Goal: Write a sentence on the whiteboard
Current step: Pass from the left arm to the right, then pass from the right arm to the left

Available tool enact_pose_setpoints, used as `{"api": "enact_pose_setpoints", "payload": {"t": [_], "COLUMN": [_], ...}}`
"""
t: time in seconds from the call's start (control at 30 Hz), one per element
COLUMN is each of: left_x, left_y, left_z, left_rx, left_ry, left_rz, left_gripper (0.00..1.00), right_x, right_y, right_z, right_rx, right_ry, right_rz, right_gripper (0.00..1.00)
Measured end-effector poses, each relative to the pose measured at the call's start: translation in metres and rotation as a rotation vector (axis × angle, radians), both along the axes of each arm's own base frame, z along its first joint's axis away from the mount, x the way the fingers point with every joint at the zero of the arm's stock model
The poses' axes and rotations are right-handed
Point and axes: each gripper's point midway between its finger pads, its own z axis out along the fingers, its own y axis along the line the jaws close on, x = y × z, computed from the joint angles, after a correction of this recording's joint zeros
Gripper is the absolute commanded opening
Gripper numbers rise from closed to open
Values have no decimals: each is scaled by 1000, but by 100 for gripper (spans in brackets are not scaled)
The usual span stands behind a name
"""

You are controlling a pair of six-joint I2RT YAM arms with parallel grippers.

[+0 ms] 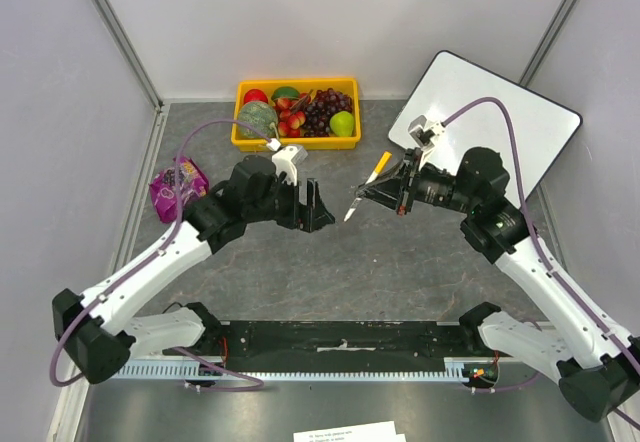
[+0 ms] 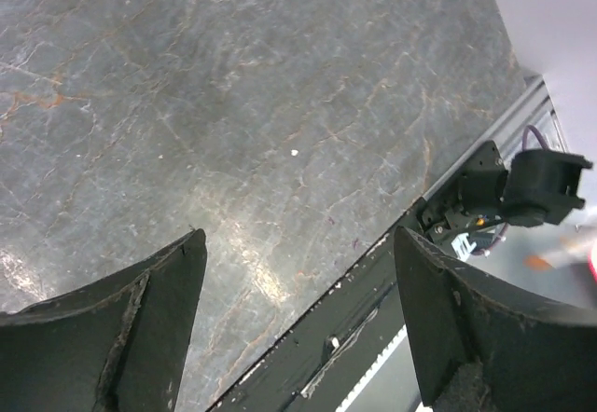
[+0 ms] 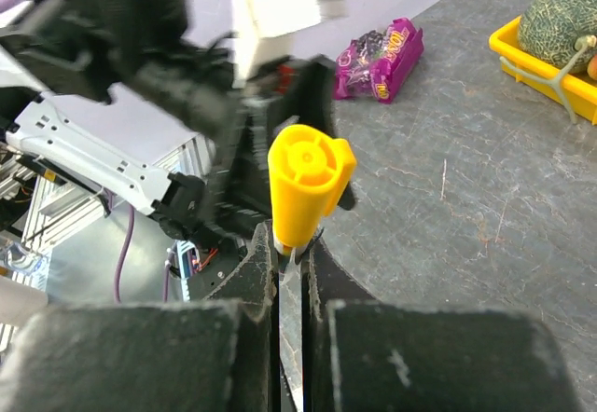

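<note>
Right claw pinches a yellow-capped marker in mid-table; left claw is wide open and empty; whiteboard sits far right.

Readable text: the purple packet (image 1: pixel 178 188) has print too blurred to read, and the paper sheet (image 1: pixel 345 430) at the near edge has print too small. The whiteboard (image 1: pixel 520 112) lies angled in the far right corner, partly behind the right arm, its visible face plain white. The right gripper (image 1: pixel 383 190) has its fingers pressed tight on the marker (image 1: pixel 378 170), cap end toward the yellow fruit tray (image 1: pixel 300 144). The left gripper (image 1: pixel 318 207) is just beside the marker tip, jaws spread wide over bare grey table (image 1: pixel 400 262), touching nothing. There is open tabletop between the arms and the near rail; the tray is against the back wall and the packet is near the left wall.
</note>
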Motion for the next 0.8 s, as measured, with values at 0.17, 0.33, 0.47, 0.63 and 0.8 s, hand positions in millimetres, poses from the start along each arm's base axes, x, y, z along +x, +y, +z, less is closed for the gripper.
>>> {"api": "enact_pose_setpoints", "payload": {"t": [0.17, 0.33, 0.47, 0.63, 0.8], "left_x": [30, 46, 66, 97, 122], "left_y": [-6, -36, -65, -121, -196], "left_z": [-36, -81, -110, -131, -140], "left_rx": [11, 33, 43, 42, 25], "left_ry": [93, 205, 275, 297, 259], "left_rz": [14, -53, -99, -164, -240], "left_gripper": [88, 88, 89, 89, 89], "right_x": [-16, -33, -45, -56, -65], "right_y": [-4, -7, -11, -16, -22], "right_z": [15, 35, 55, 78, 98], "right_rx": [3, 30, 58, 93, 126], "right_ry": [-46, -94, -140, -180, -215], "right_rz": [39, 85, 109, 112, 104], "right_gripper": [0, 0, 0, 0, 0]}}
